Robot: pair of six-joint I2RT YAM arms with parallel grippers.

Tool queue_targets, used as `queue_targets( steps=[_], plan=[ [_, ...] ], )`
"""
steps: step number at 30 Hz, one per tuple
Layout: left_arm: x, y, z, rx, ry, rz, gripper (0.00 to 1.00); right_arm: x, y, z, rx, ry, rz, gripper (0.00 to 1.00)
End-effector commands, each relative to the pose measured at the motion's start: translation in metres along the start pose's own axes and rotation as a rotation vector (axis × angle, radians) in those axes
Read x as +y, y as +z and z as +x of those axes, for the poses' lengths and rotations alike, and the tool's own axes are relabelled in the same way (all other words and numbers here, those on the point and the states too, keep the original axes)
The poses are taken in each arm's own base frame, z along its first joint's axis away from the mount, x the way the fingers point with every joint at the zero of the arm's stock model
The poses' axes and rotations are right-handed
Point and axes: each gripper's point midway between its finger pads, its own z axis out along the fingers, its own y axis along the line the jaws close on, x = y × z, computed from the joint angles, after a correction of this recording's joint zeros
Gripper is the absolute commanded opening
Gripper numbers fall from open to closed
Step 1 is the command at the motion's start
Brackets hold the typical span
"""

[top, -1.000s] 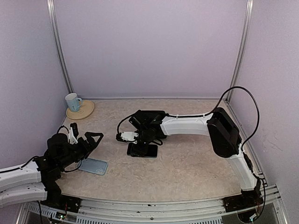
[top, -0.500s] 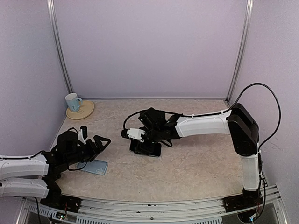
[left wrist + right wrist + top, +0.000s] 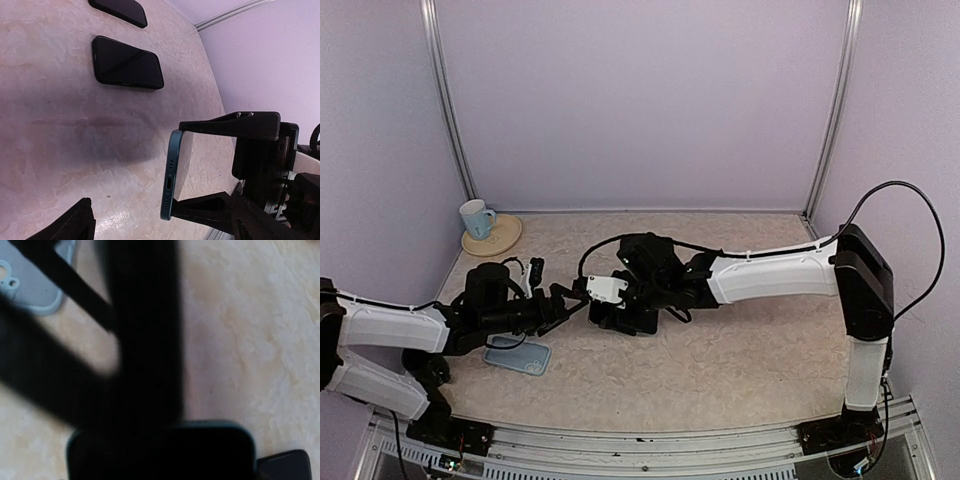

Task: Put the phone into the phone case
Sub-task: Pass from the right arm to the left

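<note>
Clamping a teal phone [image 3: 171,185] across its width between both fingers, the right gripper [image 3: 179,167] holds it on edge over the table [image 3: 750,350]. The phone's port end is turned toward the left gripper [image 3: 570,300], whose jaws stand apart near it. A dark phone [image 3: 127,62] lies flat on the table beyond the held one with a dark slab [image 3: 120,10] past it, the pale blue phone case [image 3: 518,355] lies flat under the left arm, apart from the teal phone, and a mug [image 3: 475,218] stands on a coaster [image 3: 502,240] in the far left corner.
</note>
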Motion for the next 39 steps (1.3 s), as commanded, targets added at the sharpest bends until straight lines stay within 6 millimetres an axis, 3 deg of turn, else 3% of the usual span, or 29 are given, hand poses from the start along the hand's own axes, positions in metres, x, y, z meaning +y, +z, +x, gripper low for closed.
queue_targets(
  steps=[1,15,29,39],
  plan=[
    [-0.030,0.008,0.002,0.042,0.083,0.110,0.91,-0.010,-0.024,-0.037,-0.109,-0.039,0.065,0.61],
    [-0.034,0.022,0.014,0.110,0.107,0.134,0.76,0.004,-0.035,-0.054,-0.170,-0.104,0.047,0.62],
    [-0.042,0.027,0.016,0.137,0.117,0.164,0.44,0.015,-0.035,-0.062,-0.190,-0.150,0.037,0.62],
    [-0.039,0.029,0.019,0.143,0.114,0.152,0.13,0.016,-0.034,-0.060,-0.178,-0.165,0.047,0.62]
  ],
)
